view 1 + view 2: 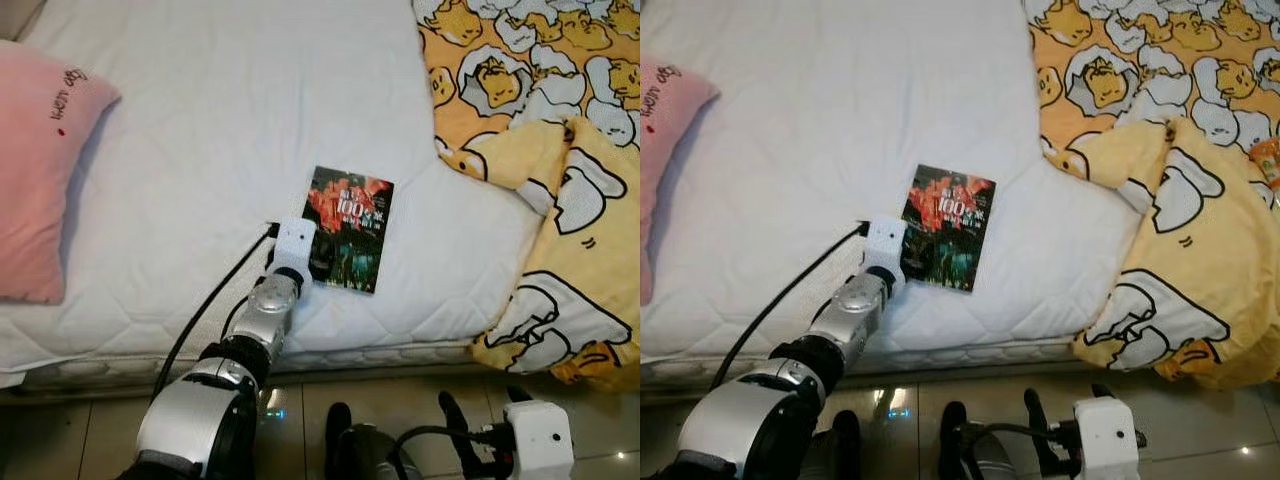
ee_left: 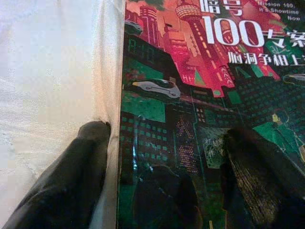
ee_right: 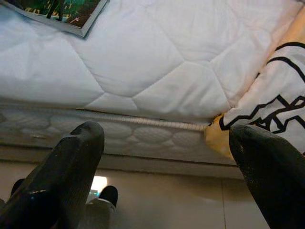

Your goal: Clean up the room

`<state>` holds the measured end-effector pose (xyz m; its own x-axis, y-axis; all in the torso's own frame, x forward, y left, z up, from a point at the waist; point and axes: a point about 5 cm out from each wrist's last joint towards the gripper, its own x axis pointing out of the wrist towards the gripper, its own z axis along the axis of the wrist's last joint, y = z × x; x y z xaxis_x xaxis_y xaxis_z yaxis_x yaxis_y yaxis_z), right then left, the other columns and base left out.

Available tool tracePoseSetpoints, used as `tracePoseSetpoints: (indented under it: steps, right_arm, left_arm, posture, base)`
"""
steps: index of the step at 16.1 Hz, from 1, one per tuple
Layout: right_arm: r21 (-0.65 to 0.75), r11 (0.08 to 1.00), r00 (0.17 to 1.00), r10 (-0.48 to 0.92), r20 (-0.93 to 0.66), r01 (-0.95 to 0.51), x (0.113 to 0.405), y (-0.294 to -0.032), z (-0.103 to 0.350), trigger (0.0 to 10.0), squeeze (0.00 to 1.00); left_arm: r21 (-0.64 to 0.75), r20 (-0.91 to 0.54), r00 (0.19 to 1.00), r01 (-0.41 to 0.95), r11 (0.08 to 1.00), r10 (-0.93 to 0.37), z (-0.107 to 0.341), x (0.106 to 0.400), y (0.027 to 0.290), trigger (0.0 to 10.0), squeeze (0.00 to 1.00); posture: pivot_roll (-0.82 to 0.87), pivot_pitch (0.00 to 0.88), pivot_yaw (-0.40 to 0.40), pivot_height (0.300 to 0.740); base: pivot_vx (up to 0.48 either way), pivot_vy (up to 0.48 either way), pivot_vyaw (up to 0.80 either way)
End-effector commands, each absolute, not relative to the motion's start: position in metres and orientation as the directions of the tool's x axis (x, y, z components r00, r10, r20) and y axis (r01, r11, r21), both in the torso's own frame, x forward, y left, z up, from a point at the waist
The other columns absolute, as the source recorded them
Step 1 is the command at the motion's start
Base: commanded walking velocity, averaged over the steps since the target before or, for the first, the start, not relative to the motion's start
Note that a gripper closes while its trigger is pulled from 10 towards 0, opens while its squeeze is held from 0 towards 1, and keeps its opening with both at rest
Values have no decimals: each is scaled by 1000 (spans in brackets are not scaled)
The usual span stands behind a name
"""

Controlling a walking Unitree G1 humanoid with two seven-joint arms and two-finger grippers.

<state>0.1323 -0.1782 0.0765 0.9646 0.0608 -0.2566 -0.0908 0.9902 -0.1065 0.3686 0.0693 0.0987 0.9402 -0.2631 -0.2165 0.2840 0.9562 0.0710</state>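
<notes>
One book point(image 1: 348, 228) lies flat on the white bed point(image 1: 200, 150), near its front edge. Left claw point(image 2: 167, 157) is spread over the book's near left corner, one finger on the sheet, one on the cover. Right claw point(image 3: 167, 162) hangs open below the mattress edge, beside the yellow blanket point(image 1: 560, 200). Pink pillow point(image 1: 40, 170) far left.

You have open mattress point(image 1: 200, 120) across the middle and toward the far edge. The book point(image 1: 350, 228) lies near the front edge, with your left gripper point(image 2: 164, 157) spread over its near-left corner. A yellow blanket point(image 1: 560, 200) blocks the right edge, a pink pillow point(image 1: 40, 170) the left.
</notes>
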Motion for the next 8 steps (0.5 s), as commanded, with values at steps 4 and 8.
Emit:
tracePoseSetpoints:
  steps: [4,8]
  right_arm:
    - [-127,989,947,35,-320,-79,127,-185,67,10000,0]
    - [-125,990,946,28,-323,-72,128,-184,65,10000,0]
  left_arm:
    - [-162,-413,828,344,925,-380,57,343,55,0,0]
    - [-168,-420,790,417,893,-447,54,338,50,0,0]
  posture:
    - [-198,390,-121,740]
    - [-188,394,-114,740]
  base:
    - [0,0,0]
    - [0,0,0]
